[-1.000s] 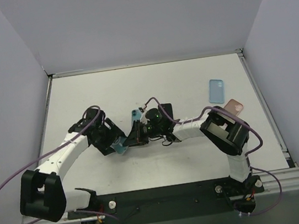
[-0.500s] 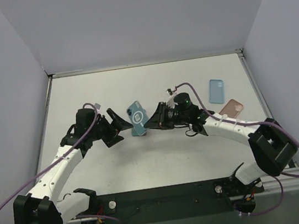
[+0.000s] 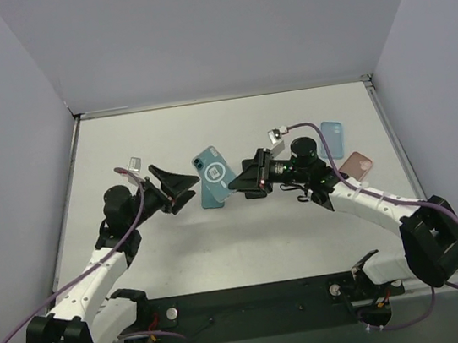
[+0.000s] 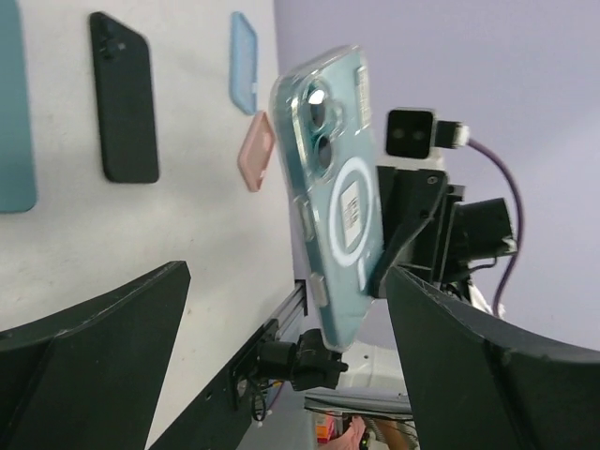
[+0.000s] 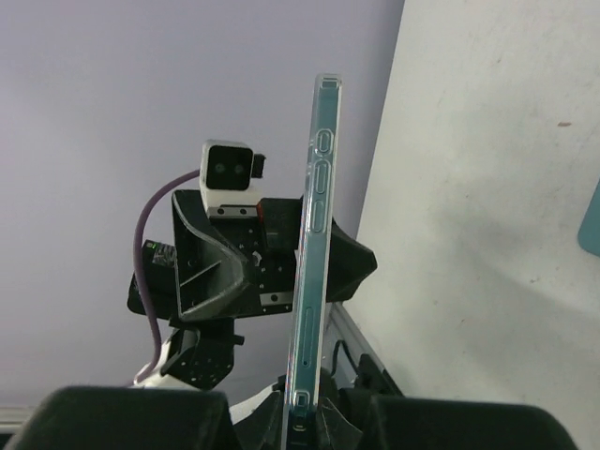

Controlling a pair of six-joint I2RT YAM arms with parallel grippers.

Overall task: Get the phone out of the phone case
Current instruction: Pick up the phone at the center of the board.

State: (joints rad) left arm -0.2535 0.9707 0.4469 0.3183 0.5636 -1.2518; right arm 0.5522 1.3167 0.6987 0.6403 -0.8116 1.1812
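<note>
The right fingers [image 3: 243, 184] are closed tight on one short end of the phone [image 3: 212, 176] and hold it up off the worktop [image 3: 307, 237], out in the gap between the two arms. The phone is teal and sits inside its clear case [image 4: 323, 291], which has a ring mark on the back; the camera lenses and that ring face up in the top view. From the right wrist the phone [image 5: 313, 253] shows edge-on, rising straight out from between the two pads, with its side buttons in view. The left fingers [image 3: 170, 180] are spread as wide as they go and have hold of nothing; they point at the phone from just beside it without touching it, and in the left wrist view the two dark pads [image 4: 103, 337] frame the phone on either side. Lying flat on the worktop, well apart from the grip, are a blue case [image 3: 333, 138] and a pink case [image 3: 357, 164] near the right edge, and a black phone [image 4: 124, 110]. A teal slab [image 4: 14, 103] at the picture's left edge is cut off; it may be another case.
</note>
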